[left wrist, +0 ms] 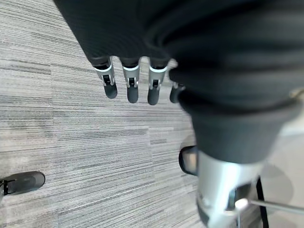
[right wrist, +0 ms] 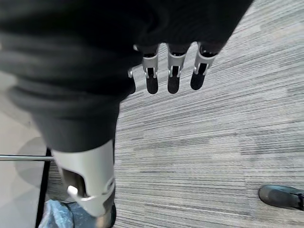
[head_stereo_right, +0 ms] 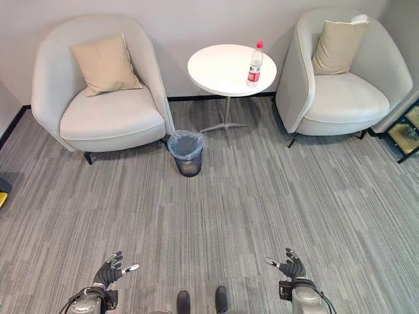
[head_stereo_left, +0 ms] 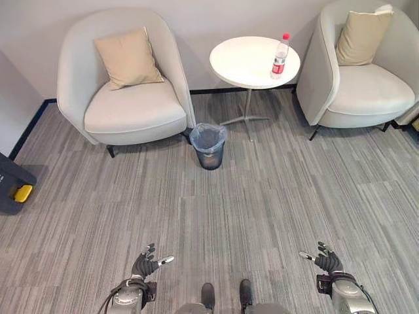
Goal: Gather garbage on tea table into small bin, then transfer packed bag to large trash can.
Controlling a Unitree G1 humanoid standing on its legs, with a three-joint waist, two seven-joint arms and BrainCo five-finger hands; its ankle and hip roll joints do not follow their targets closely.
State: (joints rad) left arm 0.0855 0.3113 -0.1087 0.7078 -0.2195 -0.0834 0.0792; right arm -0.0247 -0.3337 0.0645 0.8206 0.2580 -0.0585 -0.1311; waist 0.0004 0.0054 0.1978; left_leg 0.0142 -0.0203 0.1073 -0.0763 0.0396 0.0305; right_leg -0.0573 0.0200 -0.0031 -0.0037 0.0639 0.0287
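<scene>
In the left eye view, a clear plastic bottle [head_stereo_left: 280,56] is standing at the upper right on the round white tea table [head_stereo_left: 245,62]; a bag-lined small bin [head_stereo_left: 209,145] is sitting centre frame on striped grey carpet [head_stereo_left: 262,196]. The left hand [head_stereo_left: 145,263] and right hand [head_stereo_left: 326,258] are hanging low, fingers spread, empty.

The left wrist view is showing straight silver fingers [left wrist: 130,85] over carpet.

The right wrist view is showing straight fingers [right wrist: 173,76] too.

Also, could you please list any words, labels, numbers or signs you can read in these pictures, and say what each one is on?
None can be read.
bottle on the round white table: it has a red label, but the print is too small to read.
small bin, armchairs and cushions: no print that I can see.
</scene>
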